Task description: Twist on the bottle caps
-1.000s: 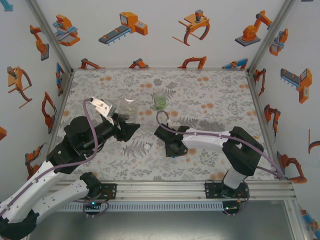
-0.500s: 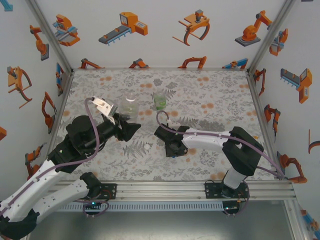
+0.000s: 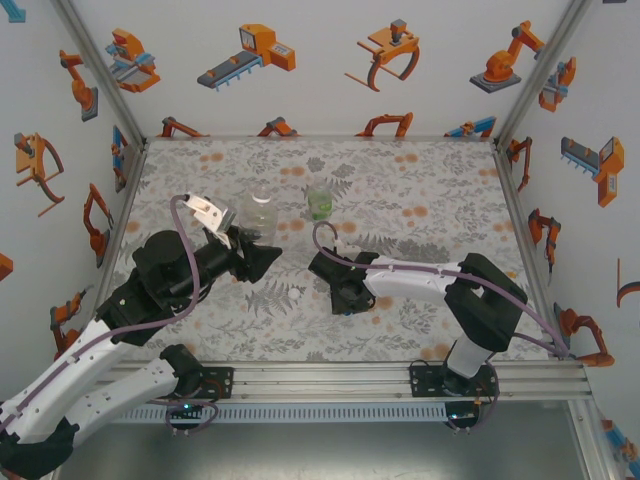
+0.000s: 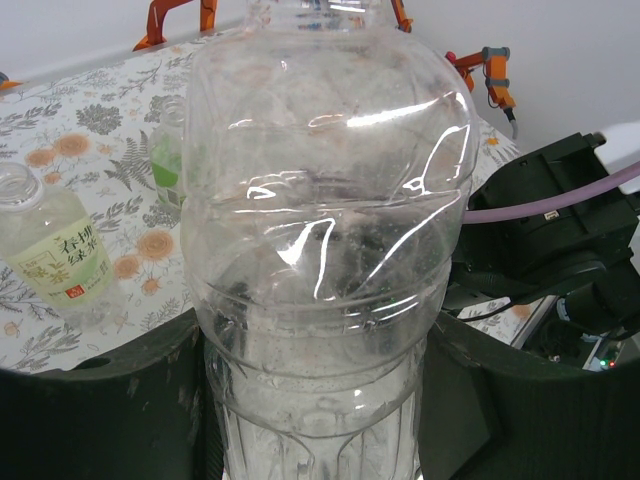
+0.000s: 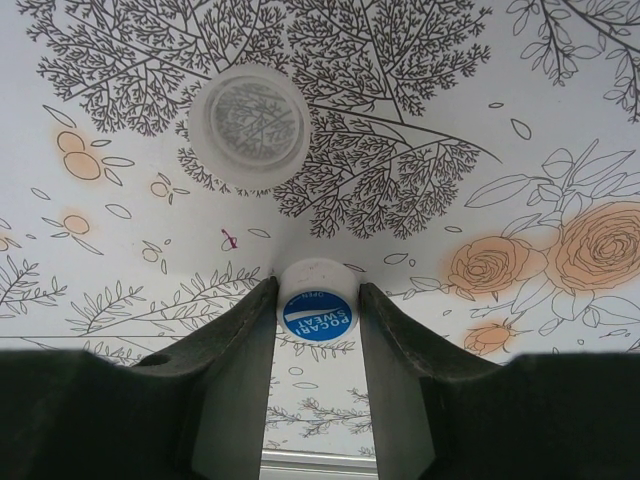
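Slippage is the chief risk. The right tool (image 5: 316, 300) pinches a cap (image 5: 316, 312) only at its fingertips, down at the worktop (image 5: 520, 120), so the cap could pop out or tilt on the lift and then cross-thread on a neck. Its jaws are drawn in narrow, both pads touching the cap's sides, with the blue label facing the camera. Just ahead of it a second cap (image 5: 249, 127) lies free on the worktop, apart from the fingers.

The left tool (image 4: 315, 400) is clamped round the lower body of the clear bottle (image 4: 320, 230), pads against both sides. The thin walls may buckle, or the bottle may twist under torque. To its left stands the pale bottle (image 4: 55, 255), uncapped, and the green bottle (image 4: 165, 160) sits beyond.
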Tool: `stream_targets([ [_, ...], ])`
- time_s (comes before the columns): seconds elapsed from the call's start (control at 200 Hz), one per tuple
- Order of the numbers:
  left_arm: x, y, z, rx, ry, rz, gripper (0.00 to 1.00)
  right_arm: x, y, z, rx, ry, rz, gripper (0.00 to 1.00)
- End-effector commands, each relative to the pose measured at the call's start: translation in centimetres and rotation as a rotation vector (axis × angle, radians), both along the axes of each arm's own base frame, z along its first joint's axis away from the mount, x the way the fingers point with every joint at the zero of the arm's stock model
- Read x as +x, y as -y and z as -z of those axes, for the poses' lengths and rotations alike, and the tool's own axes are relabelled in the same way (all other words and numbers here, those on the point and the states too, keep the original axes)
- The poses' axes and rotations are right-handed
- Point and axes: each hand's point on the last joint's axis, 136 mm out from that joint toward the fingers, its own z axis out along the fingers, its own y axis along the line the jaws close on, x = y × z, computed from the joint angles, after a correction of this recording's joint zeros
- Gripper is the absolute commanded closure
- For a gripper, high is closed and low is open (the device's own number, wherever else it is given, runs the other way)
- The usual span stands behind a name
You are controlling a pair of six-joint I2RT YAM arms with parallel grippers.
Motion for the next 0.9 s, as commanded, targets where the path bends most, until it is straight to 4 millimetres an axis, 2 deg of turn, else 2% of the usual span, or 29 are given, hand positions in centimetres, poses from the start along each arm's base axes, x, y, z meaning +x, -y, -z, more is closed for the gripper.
stream_targets([
  [0.0,0.1,-0.2,-0.2,-0.024,-0.003,-0.009,0.99,-0.4,0.0,-0.7,-0.006,-0.009,-0.009,0.62],
  [0.23,0.1,-0.3,0.0,-0.016,-0.002,-0.010,0.99,-0.2,-0.1,-1.3,-0.002,0.004,-0.011,0.66],
  [0.421,-1.0,0.8,0.6,0.061,0.012,0.088,0.99,0.3,-0.3,-4.0,0.018,0.053,-0.064,0.70],
  [0.556,-2.6,2.2,1.5,0.154,0.024,0.227,0.99,0.6,-0.9,-7.4,0.080,0.119,-0.137,0.72],
  [0.666,-3.9,3.0,1.9,0.208,0.024,0.331,0.99,0.9,-1.4,-11.2,0.139,0.202,-0.232,0.75],
  [0.761,-4.7,3.5,2.7,0.272,0.015,0.408,0.98,0.7,-1.7,-14.8,0.178,0.285,-0.361,0.76],
  [0.896,-7.0,4.1,4.3,0.362,0.063,0.579,0.99,-0.2,-2.3,-19.6,0.232,0.396,-0.564,0.80],
])
